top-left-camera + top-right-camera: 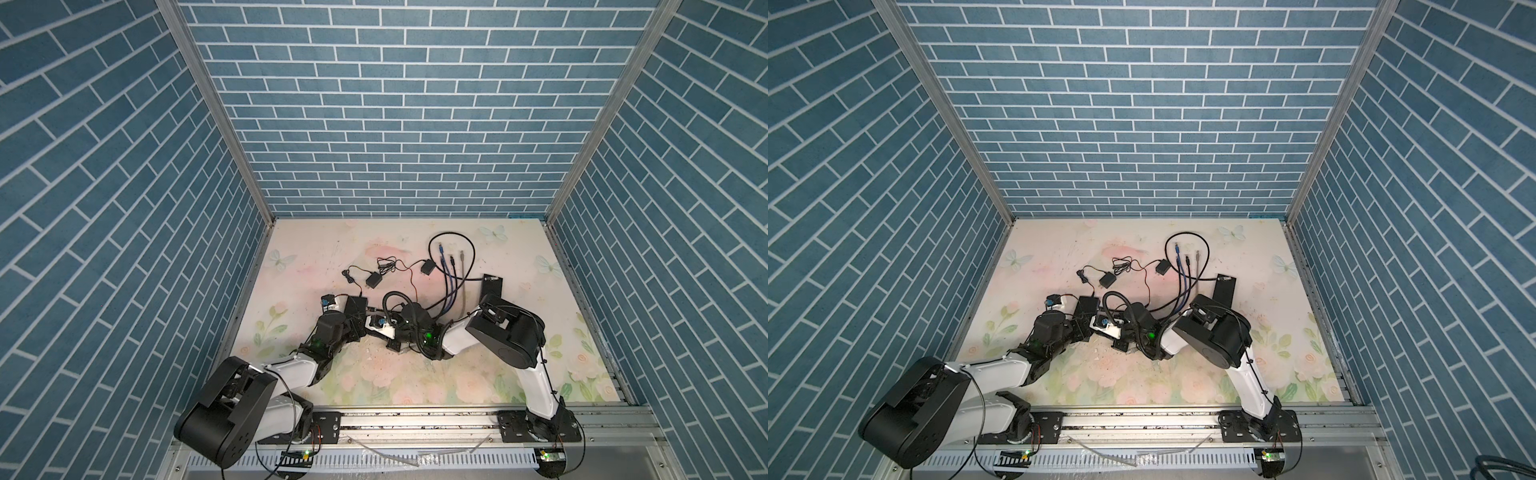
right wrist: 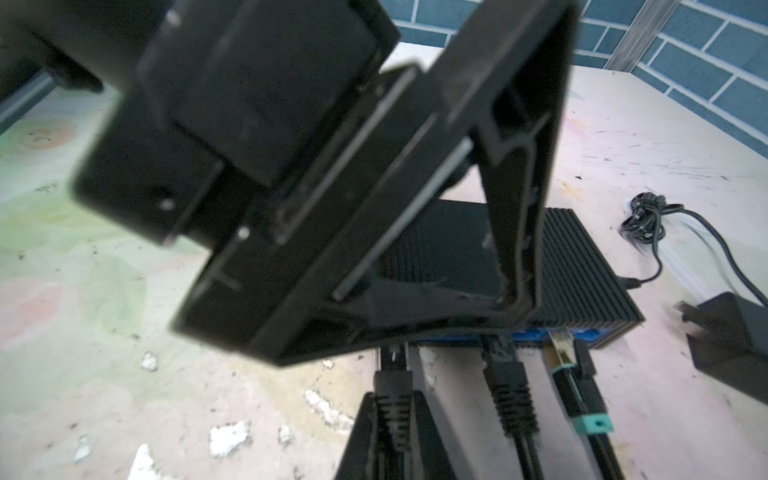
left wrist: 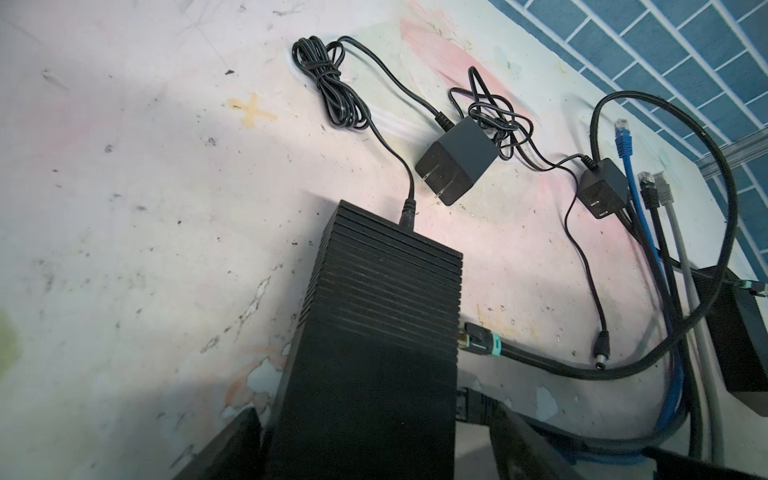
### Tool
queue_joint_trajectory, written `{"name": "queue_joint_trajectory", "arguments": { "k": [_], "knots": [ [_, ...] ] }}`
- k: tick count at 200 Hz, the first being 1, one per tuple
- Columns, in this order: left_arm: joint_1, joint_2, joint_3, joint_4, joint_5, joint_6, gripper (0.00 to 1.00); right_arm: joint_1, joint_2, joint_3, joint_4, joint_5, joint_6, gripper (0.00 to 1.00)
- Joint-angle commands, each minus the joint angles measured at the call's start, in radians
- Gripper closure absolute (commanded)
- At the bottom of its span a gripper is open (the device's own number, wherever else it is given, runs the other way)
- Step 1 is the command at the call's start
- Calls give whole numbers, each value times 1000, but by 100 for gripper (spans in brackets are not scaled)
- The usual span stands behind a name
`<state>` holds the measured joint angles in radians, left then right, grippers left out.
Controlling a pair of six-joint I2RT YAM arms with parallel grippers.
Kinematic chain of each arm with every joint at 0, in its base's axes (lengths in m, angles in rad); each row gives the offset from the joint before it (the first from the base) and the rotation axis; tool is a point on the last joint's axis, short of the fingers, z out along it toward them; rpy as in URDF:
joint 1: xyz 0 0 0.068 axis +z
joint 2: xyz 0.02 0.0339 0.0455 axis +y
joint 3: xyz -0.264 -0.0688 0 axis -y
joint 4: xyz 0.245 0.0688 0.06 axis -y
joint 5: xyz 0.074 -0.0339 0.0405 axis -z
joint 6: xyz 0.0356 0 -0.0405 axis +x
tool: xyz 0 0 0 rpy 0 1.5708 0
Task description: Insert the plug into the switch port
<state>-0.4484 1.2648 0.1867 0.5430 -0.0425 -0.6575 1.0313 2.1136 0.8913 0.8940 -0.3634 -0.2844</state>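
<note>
Gripping the plug by its ribbed boot, the right hand is clenched on it just off the port face of the switch, a black ribbed box lying flat on the worktop. The plug's long axis runs square to that face, nose toward the switch and cable trailing back out between the fingers. Its nose lies beneath the left hand, which blocks the right wrist view there, so whether it sits in a port cannot be told. Two more plugs stand along the same face, parallel to the held one and pointing the same way. These are a black plug next to it and, beyond that, a teal-banded plug with a metal nose, both entering the switch. The left hand holds the switch with its fingers set wide, closed on either side of the box. In the left wrist view the switch stretches lengthwise away from the camera, and the teal-banded plug sticks out of its port face at a right angle. A power cord enters the switch's far end. An adapter and a smaller adapter lie past that end, apart from it. In both top views the two hands meet at the switch.
</note>
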Motion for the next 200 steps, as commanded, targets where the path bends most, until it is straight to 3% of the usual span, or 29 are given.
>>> {"name": "queue_joint_trajectory", "arguments": {
  "k": [1, 87, 200],
  "knots": [
    [-59, 23, 28, 49, 144, -25, 14, 35, 18, 102, 77, -78, 9, 100],
    [-133, 123, 42, 203, 235, -16, 14, 42, 53, 213, 75, -173, -35, 100],
    [-145, 166, 44, 334, 391, 2, 14, 49, 68, 305, 132, -333, -74, 100]
  ]
}}
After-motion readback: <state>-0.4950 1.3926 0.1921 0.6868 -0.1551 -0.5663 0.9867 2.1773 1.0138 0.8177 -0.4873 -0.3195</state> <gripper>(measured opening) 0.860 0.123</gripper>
